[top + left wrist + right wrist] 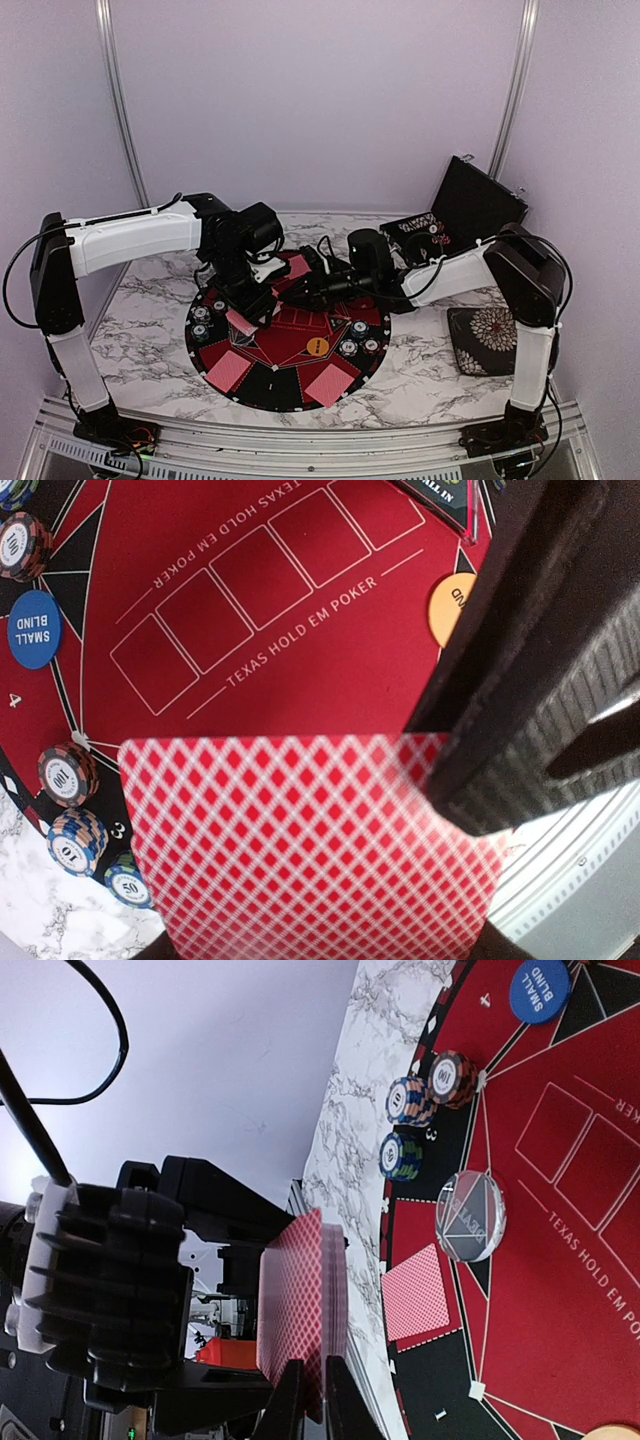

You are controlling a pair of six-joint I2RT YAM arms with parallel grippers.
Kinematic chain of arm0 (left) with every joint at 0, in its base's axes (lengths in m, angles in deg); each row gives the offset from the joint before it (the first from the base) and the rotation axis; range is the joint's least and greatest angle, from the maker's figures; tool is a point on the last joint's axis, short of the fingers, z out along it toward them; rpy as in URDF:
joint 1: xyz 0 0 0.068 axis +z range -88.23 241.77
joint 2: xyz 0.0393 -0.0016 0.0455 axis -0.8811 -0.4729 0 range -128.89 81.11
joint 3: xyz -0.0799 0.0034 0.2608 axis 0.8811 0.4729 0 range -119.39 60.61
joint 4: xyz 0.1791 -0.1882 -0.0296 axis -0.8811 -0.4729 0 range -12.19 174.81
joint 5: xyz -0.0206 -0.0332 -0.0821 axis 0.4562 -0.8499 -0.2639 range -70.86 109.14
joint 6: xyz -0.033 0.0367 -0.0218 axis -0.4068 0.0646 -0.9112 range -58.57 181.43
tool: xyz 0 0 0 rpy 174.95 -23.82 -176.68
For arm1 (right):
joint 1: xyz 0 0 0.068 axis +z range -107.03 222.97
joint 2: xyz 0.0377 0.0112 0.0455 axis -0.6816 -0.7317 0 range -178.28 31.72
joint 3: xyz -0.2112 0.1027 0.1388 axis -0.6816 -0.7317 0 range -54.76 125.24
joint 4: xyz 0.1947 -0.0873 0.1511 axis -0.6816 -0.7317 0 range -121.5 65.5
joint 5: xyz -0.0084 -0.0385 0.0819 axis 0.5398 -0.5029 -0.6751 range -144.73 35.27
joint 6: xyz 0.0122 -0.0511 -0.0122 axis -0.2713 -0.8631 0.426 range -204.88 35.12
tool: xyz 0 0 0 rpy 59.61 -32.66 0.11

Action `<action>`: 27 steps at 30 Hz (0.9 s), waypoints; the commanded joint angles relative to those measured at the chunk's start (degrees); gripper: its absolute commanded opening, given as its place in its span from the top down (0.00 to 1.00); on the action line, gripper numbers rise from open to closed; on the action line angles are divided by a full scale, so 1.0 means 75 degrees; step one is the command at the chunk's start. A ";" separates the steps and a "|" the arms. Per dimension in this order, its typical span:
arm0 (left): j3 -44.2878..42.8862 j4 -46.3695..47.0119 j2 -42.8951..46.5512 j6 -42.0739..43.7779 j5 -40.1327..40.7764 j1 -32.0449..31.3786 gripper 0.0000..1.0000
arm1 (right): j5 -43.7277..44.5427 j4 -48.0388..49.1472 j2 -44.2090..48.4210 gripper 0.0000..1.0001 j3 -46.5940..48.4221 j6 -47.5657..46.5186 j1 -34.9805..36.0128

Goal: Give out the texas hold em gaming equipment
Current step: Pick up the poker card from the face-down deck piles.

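Observation:
My left gripper [248, 305] is over the left side of the round red-and-black poker mat [300, 325], shut on a deck of red-backed playing cards [310, 840]. My right gripper [308, 1392] reaches across to it, its jaws pinched on the edge of the deck's outermost card [290, 1300]. In the left wrist view a right finger [520, 660] stands beside the deck. Single cards [228, 370] [330, 383] lie face down on the mat's near edge. Chip stacks [68, 773] [450, 1078], a blue small-blind disc [33, 628], an orange disc [317, 347] and a clear dealer disc [470, 1215] rest on the mat.
An open black case [470, 205] stands at the back right of the marble table [150, 310]. A dark flower-patterned tray [490, 340] lies at the right, beside the right arm. More chip stacks [355, 340] sit on the mat's right side.

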 commanded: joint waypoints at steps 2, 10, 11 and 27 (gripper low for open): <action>0.0038 0.0041 -0.0002 0.0072 -0.0005 0.0052 0.55 | 0.0157 -0.0011 0.0127 0.96 0.0228 -0.0085 -0.0039; 0.0038 0.0053 -0.0013 0.0085 -0.0005 0.0055 0.55 | 0.0194 -0.0035 0.0285 1.00 0.0174 -0.0090 -0.0166; 0.0038 0.0053 -0.0013 0.0083 -0.0007 0.0053 0.55 | 0.0204 -0.0040 0.0311 1.00 0.0161 -0.0084 -0.0187; 0.0085 0.0061 0.0016 0.0059 0.0024 0.0060 0.55 | 0.0220 0.0107 0.0674 1.00 -0.0212 0.0000 -0.0510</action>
